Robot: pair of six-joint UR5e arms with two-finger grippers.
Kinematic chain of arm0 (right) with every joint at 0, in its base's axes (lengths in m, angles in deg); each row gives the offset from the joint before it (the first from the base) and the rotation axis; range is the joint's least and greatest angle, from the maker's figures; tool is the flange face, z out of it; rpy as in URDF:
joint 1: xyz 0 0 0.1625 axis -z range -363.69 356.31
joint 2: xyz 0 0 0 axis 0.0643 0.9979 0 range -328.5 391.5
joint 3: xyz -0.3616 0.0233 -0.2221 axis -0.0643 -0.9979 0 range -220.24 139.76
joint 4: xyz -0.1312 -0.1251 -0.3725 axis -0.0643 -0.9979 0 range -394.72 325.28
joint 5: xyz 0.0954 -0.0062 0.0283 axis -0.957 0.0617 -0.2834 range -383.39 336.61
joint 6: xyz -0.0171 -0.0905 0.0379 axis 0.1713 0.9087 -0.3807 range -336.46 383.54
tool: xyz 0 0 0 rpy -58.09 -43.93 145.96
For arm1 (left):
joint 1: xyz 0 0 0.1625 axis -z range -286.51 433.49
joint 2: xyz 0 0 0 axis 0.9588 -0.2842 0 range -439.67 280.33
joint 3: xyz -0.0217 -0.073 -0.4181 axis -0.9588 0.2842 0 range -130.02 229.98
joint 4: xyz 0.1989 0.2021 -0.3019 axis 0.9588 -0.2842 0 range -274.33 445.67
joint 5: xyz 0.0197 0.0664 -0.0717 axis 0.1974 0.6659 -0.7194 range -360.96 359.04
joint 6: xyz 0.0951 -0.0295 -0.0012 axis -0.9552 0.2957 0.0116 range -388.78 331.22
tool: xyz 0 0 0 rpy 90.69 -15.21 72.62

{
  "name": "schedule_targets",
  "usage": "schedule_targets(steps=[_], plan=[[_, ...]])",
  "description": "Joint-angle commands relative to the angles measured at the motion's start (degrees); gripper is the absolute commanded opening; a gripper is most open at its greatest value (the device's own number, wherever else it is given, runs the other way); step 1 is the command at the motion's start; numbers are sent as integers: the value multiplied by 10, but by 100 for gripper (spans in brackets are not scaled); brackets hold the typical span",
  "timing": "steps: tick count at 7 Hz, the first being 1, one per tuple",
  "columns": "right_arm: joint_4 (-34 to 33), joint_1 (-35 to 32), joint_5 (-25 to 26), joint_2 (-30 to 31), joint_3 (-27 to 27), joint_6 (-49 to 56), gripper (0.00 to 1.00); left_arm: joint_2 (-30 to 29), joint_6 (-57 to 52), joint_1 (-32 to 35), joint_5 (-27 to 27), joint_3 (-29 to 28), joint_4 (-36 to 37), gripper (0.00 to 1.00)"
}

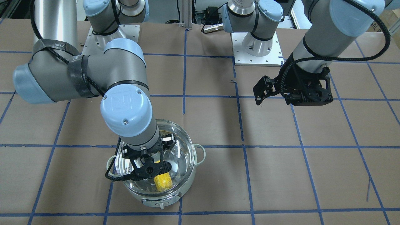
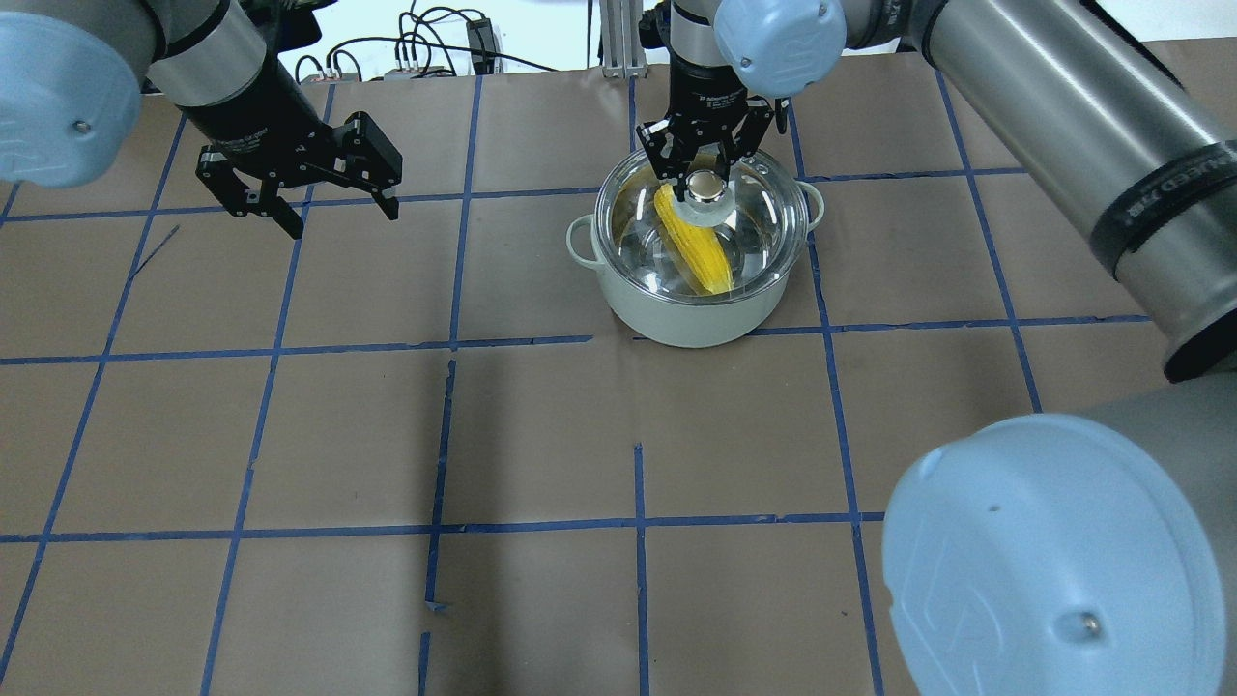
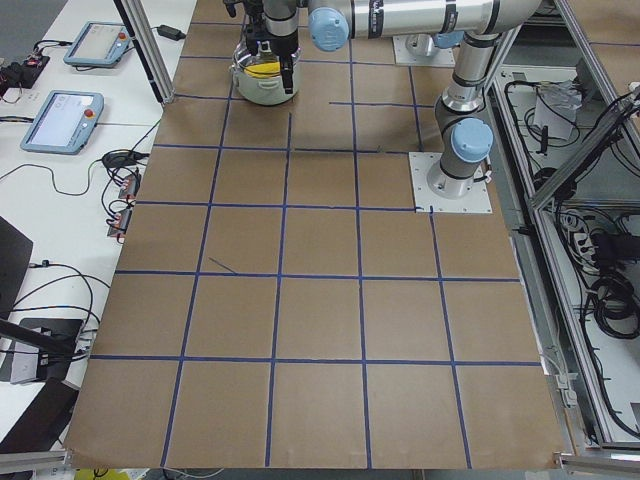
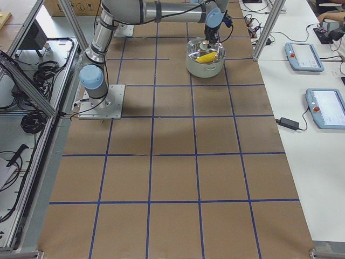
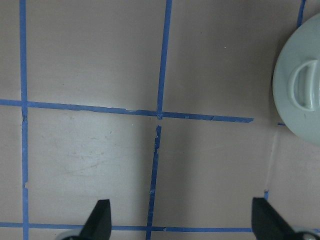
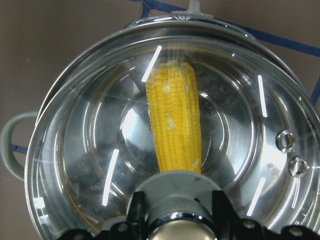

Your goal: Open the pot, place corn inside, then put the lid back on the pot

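The pale-green pot (image 2: 696, 314) stands on the table with the yellow corn (image 2: 701, 251) lying inside it. The clear glass lid (image 2: 763, 213) sits on the pot's rim. My right gripper (image 2: 706, 179) is over the lid's centre, with its fingers closed against the knob. The right wrist view shows the corn (image 6: 175, 120) through the lid (image 6: 240, 125) and the fingers (image 6: 137, 210) flanking the knob. My left gripper (image 2: 300, 193) is open and empty above bare table, well to the left of the pot. The left wrist view shows the pot (image 5: 300, 90) at its right edge.
Brown paper with a blue tape grid (image 2: 449, 338) covers the table. The arm base plates (image 1: 257, 47) stand at the robot's side. Operator pendants (image 4: 304, 54) lie on a side bench beyond the table's edge.
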Motion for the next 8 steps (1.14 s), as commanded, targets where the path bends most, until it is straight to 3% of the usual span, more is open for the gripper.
schedule_targets(steps=[1,8], plan=[[-2,2,0,0,2,0,8,0,0,0,0,0,0,100],[-9,2,-1,-3,-7,-1,8,-1,0,0,0,-1,0,100]])
